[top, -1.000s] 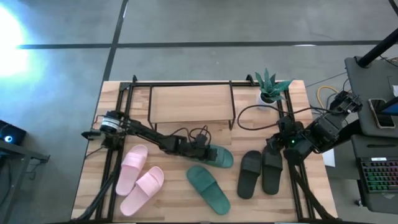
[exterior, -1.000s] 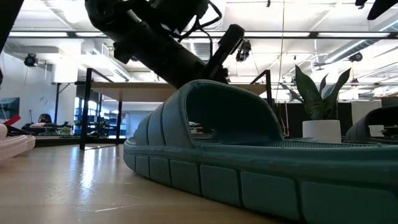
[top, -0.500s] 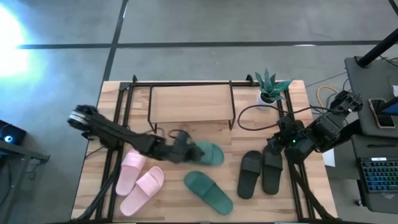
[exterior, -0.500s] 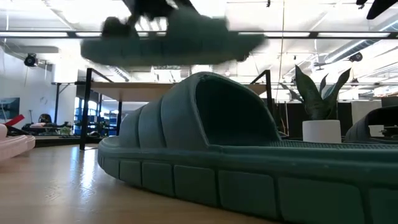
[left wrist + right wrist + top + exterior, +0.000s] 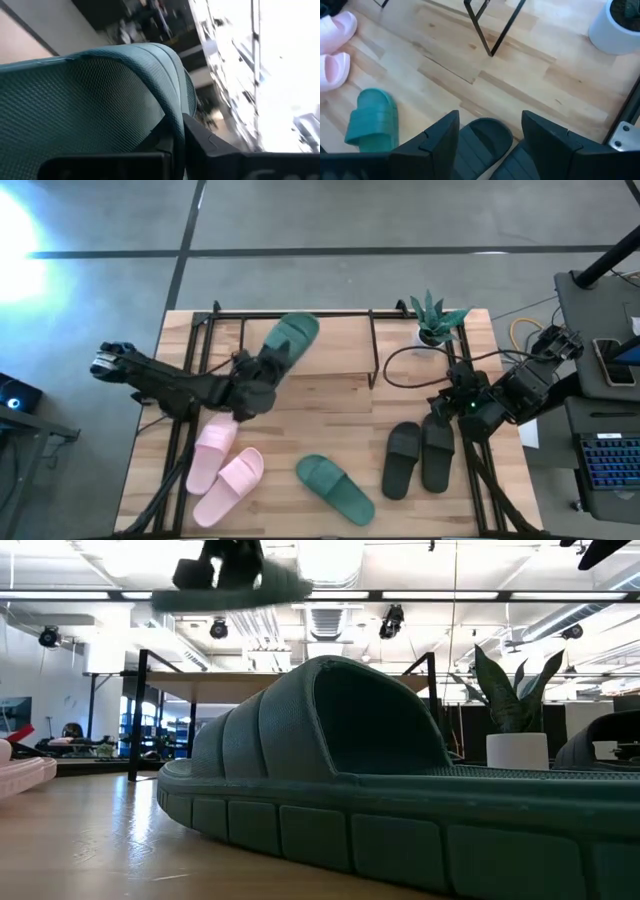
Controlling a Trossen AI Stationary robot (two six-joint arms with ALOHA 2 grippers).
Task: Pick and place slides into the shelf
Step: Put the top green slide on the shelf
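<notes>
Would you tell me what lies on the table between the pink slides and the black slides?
In the high view, one dark green slide lies on the table between the pink slides and the black slides; the rest is bare wood.

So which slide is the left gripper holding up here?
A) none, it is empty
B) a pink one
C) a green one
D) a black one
C: the left gripper is shut on a green slide, lifted over the shelf. The other green slide, the pink pair and the black pair lie on the table.
</notes>
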